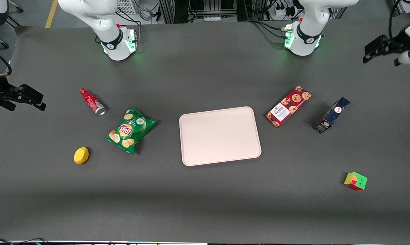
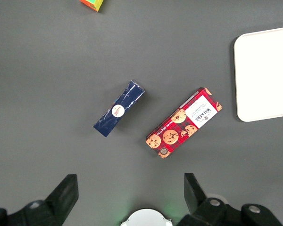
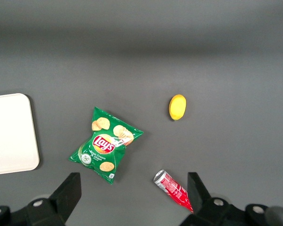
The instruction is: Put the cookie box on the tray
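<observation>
Well below the raised end effector [image 2: 130,197], fingers spread wide, the cookie box [image 2: 119,108] lies flat on the bench [image 2: 47,94], apparently untouched, beside the red box [image 2: 184,123].

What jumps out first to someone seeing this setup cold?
Probably the big pale tray lying bare mid-table, then the two boxes toward the working arm's end: the red cookie-printed box beside the tray and the navy cookie box farther out, both flat on the table. The gripper hangs open above them, holding nothing; the green chip bag brightens the parked arm's end.
</observation>
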